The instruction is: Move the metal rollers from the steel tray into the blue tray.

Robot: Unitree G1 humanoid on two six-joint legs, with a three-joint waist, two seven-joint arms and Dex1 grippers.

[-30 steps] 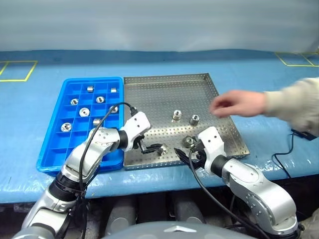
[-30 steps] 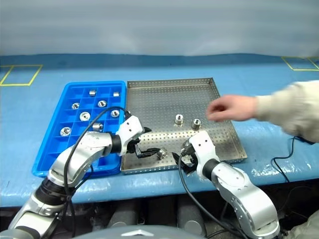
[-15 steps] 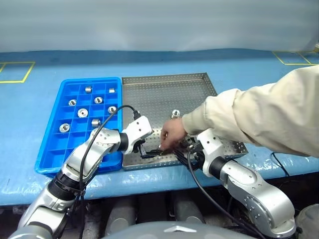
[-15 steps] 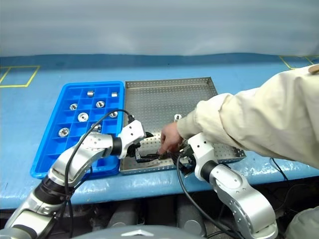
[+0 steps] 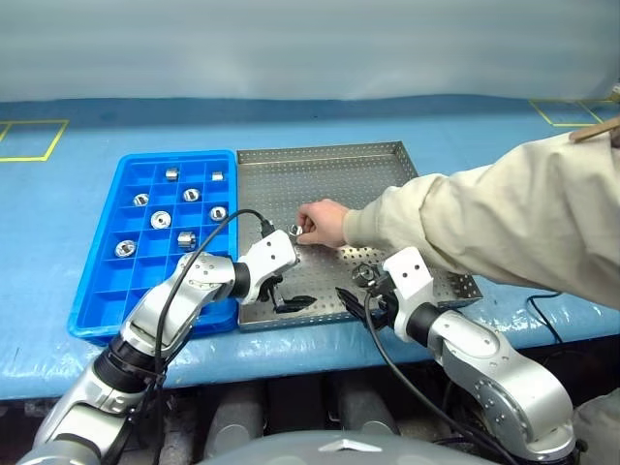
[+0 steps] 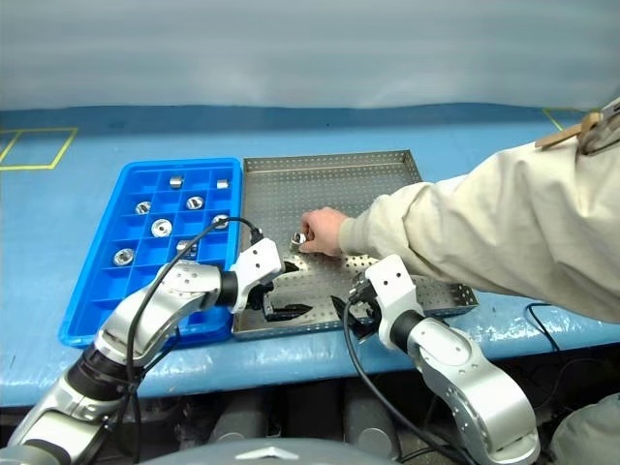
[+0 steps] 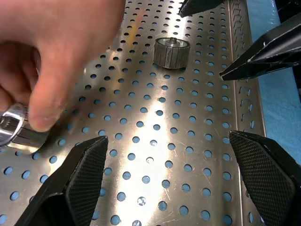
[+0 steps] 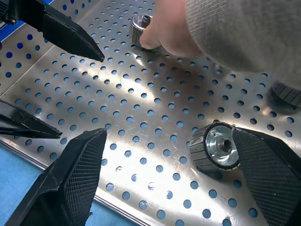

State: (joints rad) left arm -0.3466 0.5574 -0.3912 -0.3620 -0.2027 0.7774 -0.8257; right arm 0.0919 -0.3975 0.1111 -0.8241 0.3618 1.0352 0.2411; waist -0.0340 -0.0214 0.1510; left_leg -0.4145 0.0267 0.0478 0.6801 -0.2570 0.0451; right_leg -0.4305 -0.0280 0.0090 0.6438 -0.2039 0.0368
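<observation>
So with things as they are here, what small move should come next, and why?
Probably wait: a person's hand holds a roller over the steel tray, beside the open left gripper. The open right gripper already frames another roller.

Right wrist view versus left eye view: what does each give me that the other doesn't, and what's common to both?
Right wrist view alone: the bore and ribbed side of the roller lying close by the right gripper, whose fingers are spread wide.
Left eye view alone: the blue tray with eight rollers in its compartments, and the left gripper, open.
Both: the steel tray and a person's hand pinching a roller on it.
</observation>
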